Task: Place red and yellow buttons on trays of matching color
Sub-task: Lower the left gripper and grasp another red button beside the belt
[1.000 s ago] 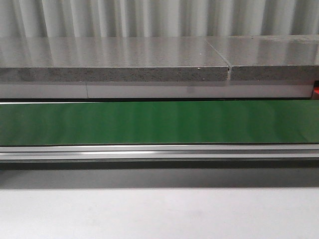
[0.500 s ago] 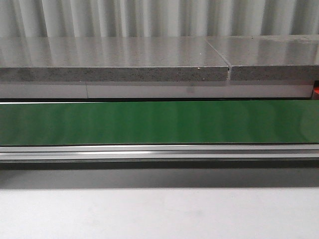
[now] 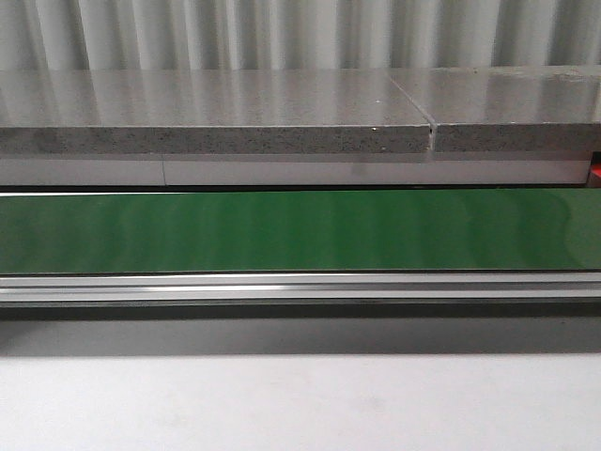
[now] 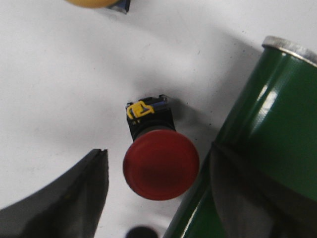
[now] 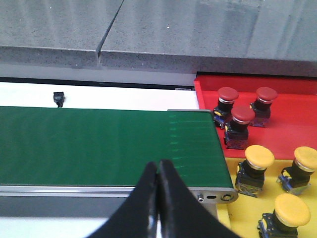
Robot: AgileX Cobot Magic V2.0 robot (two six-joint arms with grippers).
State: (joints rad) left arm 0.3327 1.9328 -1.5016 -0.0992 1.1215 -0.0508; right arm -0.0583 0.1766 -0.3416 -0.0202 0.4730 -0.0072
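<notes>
In the left wrist view a red button (image 4: 161, 163) with a black body and a yellow clip lies on the white surface beside the green conveyor's end roller (image 4: 277, 124). My left gripper (image 4: 158, 152) is open, one finger on each side of the button, not closed on it. A yellow button (image 4: 94, 2) shows partly at the picture's edge. My right gripper (image 5: 158, 167) is shut and empty above the near rail of the green belt (image 5: 99, 144). Beside the belt's end, the red tray (image 5: 292, 121) holds three red buttons (image 5: 241, 124) and the yellow tray (image 5: 247, 208) holds three yellow buttons (image 5: 257, 161).
The front view shows only the green belt (image 3: 300, 230), its aluminium rail (image 3: 300, 287), a grey stone ledge (image 3: 216, 122) behind, white table in front, and a sliver of red (image 3: 594, 172) at the right edge. No arm appears there. A small black part (image 5: 59, 98) lies behind the belt.
</notes>
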